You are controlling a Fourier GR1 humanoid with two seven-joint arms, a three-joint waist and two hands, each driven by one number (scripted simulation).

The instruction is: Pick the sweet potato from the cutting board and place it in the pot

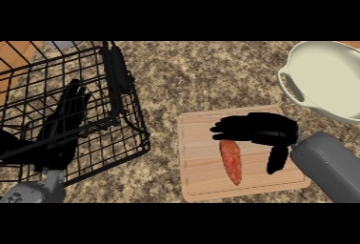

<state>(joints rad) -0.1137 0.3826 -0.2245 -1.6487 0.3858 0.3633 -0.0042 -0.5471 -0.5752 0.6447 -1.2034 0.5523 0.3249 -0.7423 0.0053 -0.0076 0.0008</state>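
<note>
Lower right of the frame, the right hand (256, 128) holds its fingers out straight above the sweet potato's (231, 162) top end on the cutting board (200, 181). If gripped so near the tip, it might pivot loose before reaching the pot (330, 81).

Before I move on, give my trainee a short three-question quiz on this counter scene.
1. True or false: the orange sweet potato already lies in the cream two-handled pot.
2. Which hand is over the pale wooden cutting board: A left, B right?
3. What does the left hand show behind?

Key:
1. False; it lies on the board.
2. B, the right hand, open at the potato's upper end.
3. The black wire basket.
</note>
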